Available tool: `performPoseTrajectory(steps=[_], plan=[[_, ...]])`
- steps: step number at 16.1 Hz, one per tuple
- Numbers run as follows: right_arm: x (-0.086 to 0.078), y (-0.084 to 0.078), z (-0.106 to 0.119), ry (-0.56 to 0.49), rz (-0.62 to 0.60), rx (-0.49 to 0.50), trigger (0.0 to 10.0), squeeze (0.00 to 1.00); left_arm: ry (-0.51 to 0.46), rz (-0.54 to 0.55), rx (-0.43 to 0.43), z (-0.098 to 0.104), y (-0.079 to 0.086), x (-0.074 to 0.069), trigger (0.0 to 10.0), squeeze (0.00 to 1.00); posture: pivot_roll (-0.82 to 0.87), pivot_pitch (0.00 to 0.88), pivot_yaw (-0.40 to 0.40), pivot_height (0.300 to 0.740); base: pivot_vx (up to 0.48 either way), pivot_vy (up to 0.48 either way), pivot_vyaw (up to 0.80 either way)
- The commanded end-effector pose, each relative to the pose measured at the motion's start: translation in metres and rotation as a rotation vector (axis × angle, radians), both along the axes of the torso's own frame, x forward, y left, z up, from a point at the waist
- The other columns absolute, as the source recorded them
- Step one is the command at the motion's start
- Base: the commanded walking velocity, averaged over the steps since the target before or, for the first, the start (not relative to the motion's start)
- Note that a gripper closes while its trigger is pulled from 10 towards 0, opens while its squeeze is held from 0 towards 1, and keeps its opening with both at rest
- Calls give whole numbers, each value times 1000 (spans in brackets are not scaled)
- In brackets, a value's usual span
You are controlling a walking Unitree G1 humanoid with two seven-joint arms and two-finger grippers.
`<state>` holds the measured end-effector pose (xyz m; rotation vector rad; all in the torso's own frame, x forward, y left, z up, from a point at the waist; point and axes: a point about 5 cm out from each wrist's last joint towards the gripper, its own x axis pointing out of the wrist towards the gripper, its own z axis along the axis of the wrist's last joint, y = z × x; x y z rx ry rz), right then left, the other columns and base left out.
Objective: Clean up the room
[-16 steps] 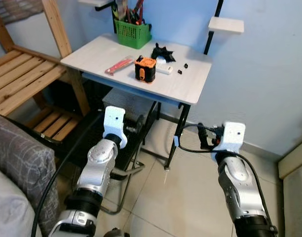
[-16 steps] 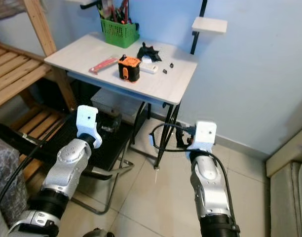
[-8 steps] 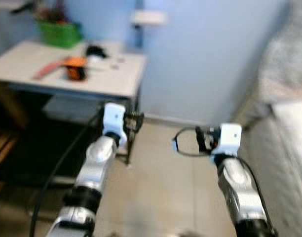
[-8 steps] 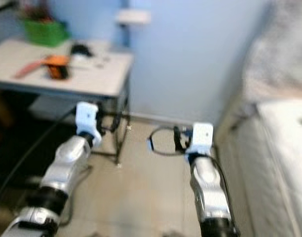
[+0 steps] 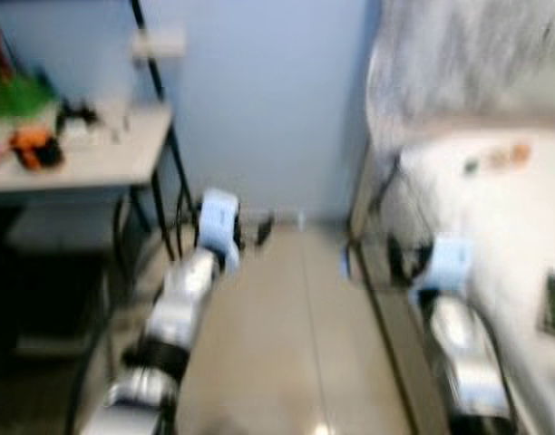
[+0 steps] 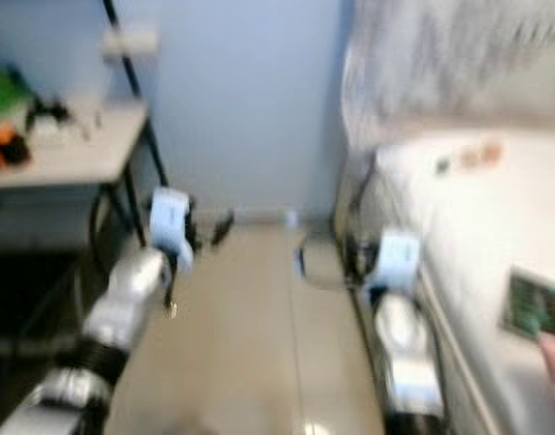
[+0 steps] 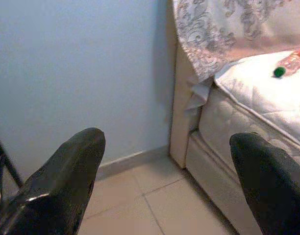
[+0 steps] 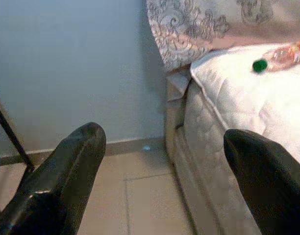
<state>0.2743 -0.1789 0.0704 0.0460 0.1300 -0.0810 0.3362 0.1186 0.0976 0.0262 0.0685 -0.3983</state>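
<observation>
The eye views are blurred. A white mattress [image 7: 260, 100] stands to my right, with a clear plastic bottle [image 8: 283, 54] with a green cap lying on it. A green packet [image 6: 531, 306] lies nearer on the bed. My left gripper [image 7: 164, 142] is open and empty, held over the tiled floor and facing the blue wall. My right gripper [image 8: 162, 142] is also open and empty, close to the bed's side. On the left, a white table [image 5: 87, 161] carries an orange device [image 5: 33, 147] and a green basket [image 5: 19, 91].
A grey patterned cover [image 7: 213, 24] hangs over the head of the bed. A black metal frame with a small shelf [image 5: 158, 41] rises beside the table. The beige tiled floor [image 5: 277, 326] runs between table and bed up to the blue wall [image 5: 259, 100].
The whole view has swung to the right: the table has slid to the left edge and the bed has come in on the right. Both arms keep their pose.
</observation>
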Motion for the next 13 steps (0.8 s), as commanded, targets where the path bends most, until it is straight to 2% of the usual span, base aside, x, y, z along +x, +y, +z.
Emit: performPoseTrajectory(steps=[1,5,8,9,10,12,13], plan=[[-3,7,1,-14,11,5,10000,0,-32,-11,18,7,1,4,10000,0,34,0,15,740,0,0,-638],[-4,4,2,-21,-10,-7,10000,0,-23,-26,10,3,-3,2,10000,0,26,0,21,740,0,0,-631],[-9,-3,2,-28,-4,-26,10000,0,-10,-36,5,-5,-2,-7,10000,0,22,0,7,740,0,431,-629],[-15,-8,-2,-18,0,-32,10000,0,-13,-35,0,-7,2,-13,10000,0,26,0,5,740,0,480,-619],[-25,-15,-6,4,2,-26,10000,0,-5,-53,3,-11,8,-26,10000,0,26,0,4,740,0,480,-619],[-36,-21,-8,15,11,-27,10000,0,13,-82,29,-19,14,-41,10000,0,26,0,3,740,0,480,-622],[-47,-28,-14,54,21,-50,10000,0,47,-103,48,-28,19,-53,10000,0,26,0,0,740,0,480,-613]])
